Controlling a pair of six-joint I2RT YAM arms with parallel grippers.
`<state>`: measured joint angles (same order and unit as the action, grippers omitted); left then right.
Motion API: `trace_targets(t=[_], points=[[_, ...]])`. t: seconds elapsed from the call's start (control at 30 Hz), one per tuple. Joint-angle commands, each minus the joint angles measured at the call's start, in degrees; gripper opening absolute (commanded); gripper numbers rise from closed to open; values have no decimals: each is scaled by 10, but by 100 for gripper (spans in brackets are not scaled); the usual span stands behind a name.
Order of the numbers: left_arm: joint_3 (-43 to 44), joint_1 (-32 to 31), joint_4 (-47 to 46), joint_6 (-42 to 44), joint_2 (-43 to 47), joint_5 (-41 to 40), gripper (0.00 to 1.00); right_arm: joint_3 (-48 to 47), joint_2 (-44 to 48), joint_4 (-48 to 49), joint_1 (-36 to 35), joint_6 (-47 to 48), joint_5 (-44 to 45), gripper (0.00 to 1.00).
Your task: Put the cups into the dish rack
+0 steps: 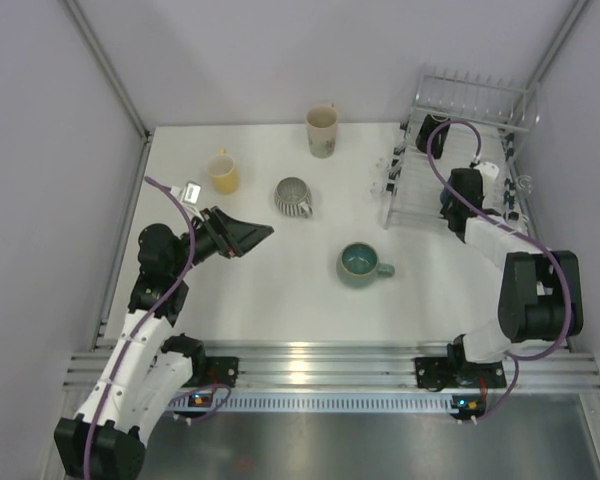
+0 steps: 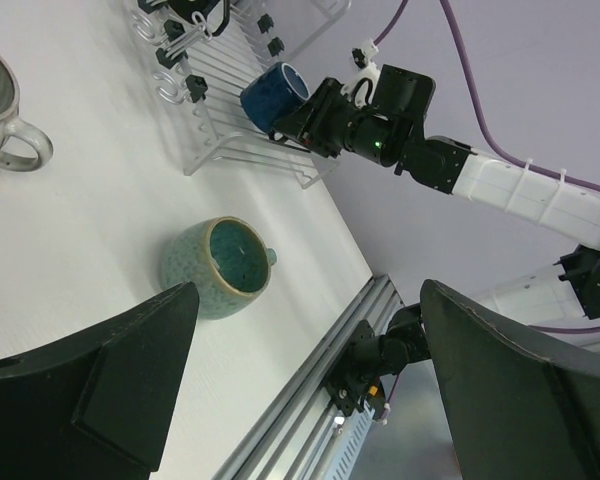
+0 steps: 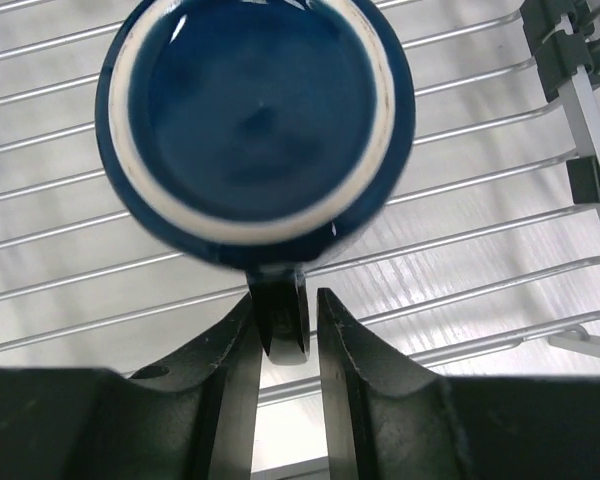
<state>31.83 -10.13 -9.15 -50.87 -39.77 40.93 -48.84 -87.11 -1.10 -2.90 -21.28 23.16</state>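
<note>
Right gripper [image 3: 285, 322] is pinched narrow on the handle of the dark blue mug [image 3: 255, 120]. The mug sits just ahead of its fingers, over the dish rack [image 3: 480, 200] wires; can't tell if they touch. A black mug [image 1: 432, 138] is in the rack beyond it. Left gripper [image 2: 308, 295] is spread wide and empty above the white tabletop [image 1: 280, 310], with the teal mug [image 2: 220, 265] upright ahead and below. Pale walls [image 1: 230, 50]; aluminium rail [image 1: 310, 360] at the near edge.
</note>
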Motion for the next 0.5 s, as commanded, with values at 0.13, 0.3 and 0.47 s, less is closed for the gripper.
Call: trace_targets(t=[0.13, 0.3, 0.47], points=[[24, 0, 3, 8, 15, -5, 98, -15, 23, -35, -5, -6, 17, 29], [25, 0, 4, 8, 17, -7, 98, -35, 4, -45, -3, -4, 26, 13], [24, 0, 11, 11, 20, -8, 98, -63, -11, -42, -1, 3, 30, 0]])
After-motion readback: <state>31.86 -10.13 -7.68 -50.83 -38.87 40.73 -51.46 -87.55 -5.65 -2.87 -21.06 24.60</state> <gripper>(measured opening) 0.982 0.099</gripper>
